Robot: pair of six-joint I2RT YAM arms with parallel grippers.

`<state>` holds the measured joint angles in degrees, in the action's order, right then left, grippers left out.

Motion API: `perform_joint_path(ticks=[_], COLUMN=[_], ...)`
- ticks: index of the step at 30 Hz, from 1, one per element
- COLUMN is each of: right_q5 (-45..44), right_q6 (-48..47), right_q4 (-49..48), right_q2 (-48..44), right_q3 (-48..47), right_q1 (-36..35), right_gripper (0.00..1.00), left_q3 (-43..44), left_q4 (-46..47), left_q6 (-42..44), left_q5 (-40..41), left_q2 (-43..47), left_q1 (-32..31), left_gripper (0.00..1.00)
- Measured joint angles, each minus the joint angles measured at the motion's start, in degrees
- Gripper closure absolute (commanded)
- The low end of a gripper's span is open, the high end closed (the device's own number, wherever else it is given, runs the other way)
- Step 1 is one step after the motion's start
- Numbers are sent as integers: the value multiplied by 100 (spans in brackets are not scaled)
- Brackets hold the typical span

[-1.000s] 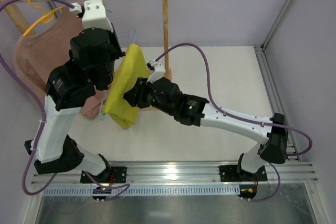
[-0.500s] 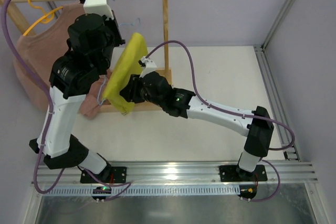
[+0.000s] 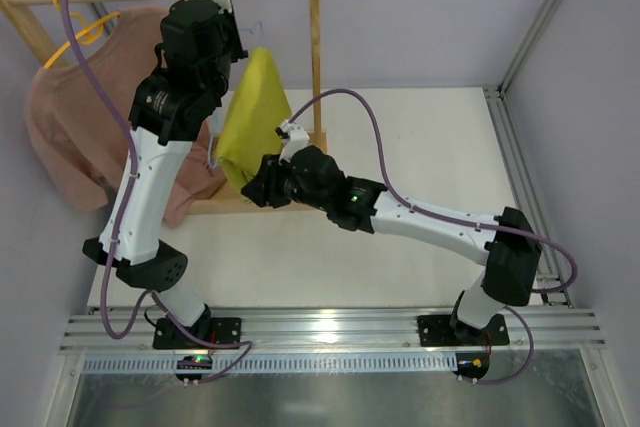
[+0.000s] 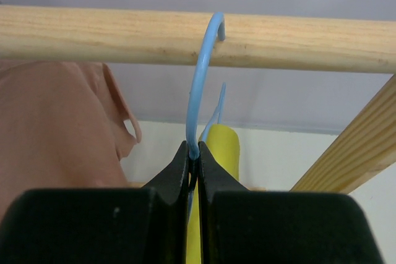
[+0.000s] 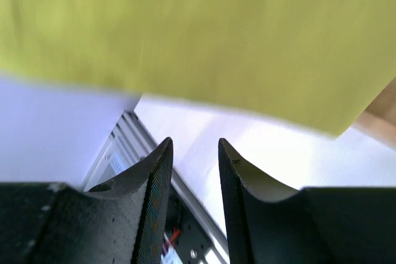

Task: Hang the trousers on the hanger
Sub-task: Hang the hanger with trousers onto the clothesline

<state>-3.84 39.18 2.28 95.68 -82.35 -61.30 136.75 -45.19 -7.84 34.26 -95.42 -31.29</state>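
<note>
The yellow-green trousers (image 3: 255, 112) hang draped on the light-blue hanger (image 4: 201, 85), whose hook curves across the wooden rail (image 4: 93, 32). The left end effector (image 4: 193, 153) is clamped on the hanger's neck just below the hook. The right end effector (image 5: 195, 146), jaws apart and empty, sits just under the trousers' lower edge. A pink T-shirt (image 3: 70, 137) hangs to the left, above the table (image 3: 420, 147).

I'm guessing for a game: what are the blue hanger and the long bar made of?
The hanger looks like thin wire or plastic with a smooth light-blue coat; I can't tell which. The bar looks like bare pale wood, with grain lines along it.
</note>
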Motion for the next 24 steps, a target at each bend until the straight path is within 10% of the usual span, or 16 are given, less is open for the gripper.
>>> perform_joint_path(ticks=[7, 24], right_q5=[452, 739], right_q6=[70, 323], right_q4=[-402, -719], right_q2=[-1491, -3195], right_q3=[1775, 2778], right_q1=[-157, -223], right_gripper=[61, 61], left_q3=[197, -155], left_q4=[538, 909], left_q6=[221, 354], left_q5=[-35, -201], left_q2=[-122, -234], left_q1=[72, 621], left_gripper=[100, 100])
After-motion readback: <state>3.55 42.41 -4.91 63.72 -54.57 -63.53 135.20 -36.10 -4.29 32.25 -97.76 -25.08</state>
